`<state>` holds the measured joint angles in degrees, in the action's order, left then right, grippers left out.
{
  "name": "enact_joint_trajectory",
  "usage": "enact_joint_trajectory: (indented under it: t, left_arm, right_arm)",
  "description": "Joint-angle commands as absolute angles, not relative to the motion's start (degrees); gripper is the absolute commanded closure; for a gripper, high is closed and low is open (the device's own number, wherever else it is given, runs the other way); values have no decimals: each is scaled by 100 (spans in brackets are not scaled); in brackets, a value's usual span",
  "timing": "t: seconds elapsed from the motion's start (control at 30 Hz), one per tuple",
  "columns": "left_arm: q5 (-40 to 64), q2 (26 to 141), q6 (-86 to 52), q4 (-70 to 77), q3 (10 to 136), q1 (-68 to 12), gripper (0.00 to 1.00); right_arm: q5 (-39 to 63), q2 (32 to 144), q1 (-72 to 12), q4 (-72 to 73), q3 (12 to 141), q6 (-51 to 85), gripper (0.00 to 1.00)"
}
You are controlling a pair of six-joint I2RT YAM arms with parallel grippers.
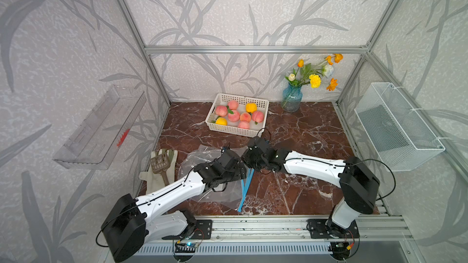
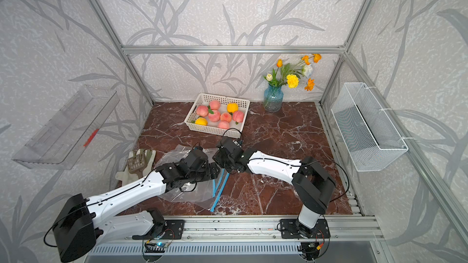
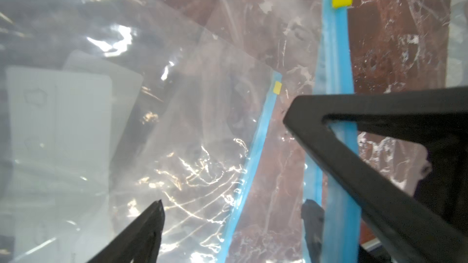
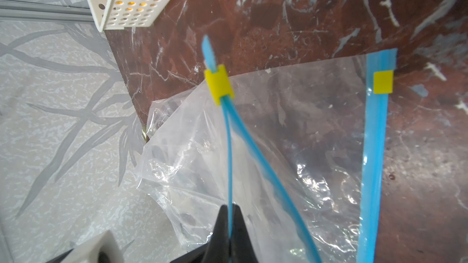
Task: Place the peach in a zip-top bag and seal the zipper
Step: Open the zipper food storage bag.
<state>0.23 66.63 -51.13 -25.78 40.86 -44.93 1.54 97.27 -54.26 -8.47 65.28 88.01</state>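
So the right gripper (image 4: pixel 230 208) is clamped shut on one lip of the bag's (image 4: pixel 278 127) blue zipper strip (image 4: pixel 229 160), holding it up off the table (image 4: pixel 278 8). The left gripper (image 3: pixel 222 161) has its jaws apart with nothing pinched, hovering over the clear film. The peaches (image 1: pixel 234 116) are all in the basket (image 1: pixel 238 130) at the back, well apart from the bag, so nothing's bagged yet.

My worry: a second bag (image 4: pixel 374 148) lies right underneath, so the left gripper could easily bite the wrong edge, or both lips at once, and the mouth never opens. That right pinch is also thin. Slick plastic could slide out if the left tugs.
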Motion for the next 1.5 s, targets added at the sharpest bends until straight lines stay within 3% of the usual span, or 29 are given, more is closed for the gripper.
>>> enact_joint_trajectory:
  t: [0.0, 0.13, 0.3, 0.6, 0.93, 1.13, 1.47]
  left_arm:
    - [-150, 6721, -4761, -2959, 4287, -4510, 30]
    - [-73, 6749, -4609, -2846, 4295, -4509, 42]
    - [-201, 6863, -4435, -3047, 4407, -4511, 48]
    - [-271, 6890, -4186, -3322, 4664, -4509, 44]
    - [-375, 7164, -4101, -3801, 4963, -4509, 51]
    - [-294, 7195, -3996, -3951, 5163, -4516, 42]
    - [-328, 7114, -3991, -4037, 5236, -4509, 45]
  right_arm:
    - [149, 9747, -5429, -956, 6482, 8825, 100]
    - [141, 9747, -5430, -1046, 6494, 8804, 100]
    - [193, 9747, -5431, -1063, 6495, 8786, 100]
    - [360, 9980, -5432, -1169, 6552, 8698, 100]
    - [354, 9942, -5431, -1134, 6490, 8644, 100]
    - [395, 9982, -5432, -1130, 6490, 8627, 100]
    - [441, 9993, -5423, -1010, 6449, 8662, 100]
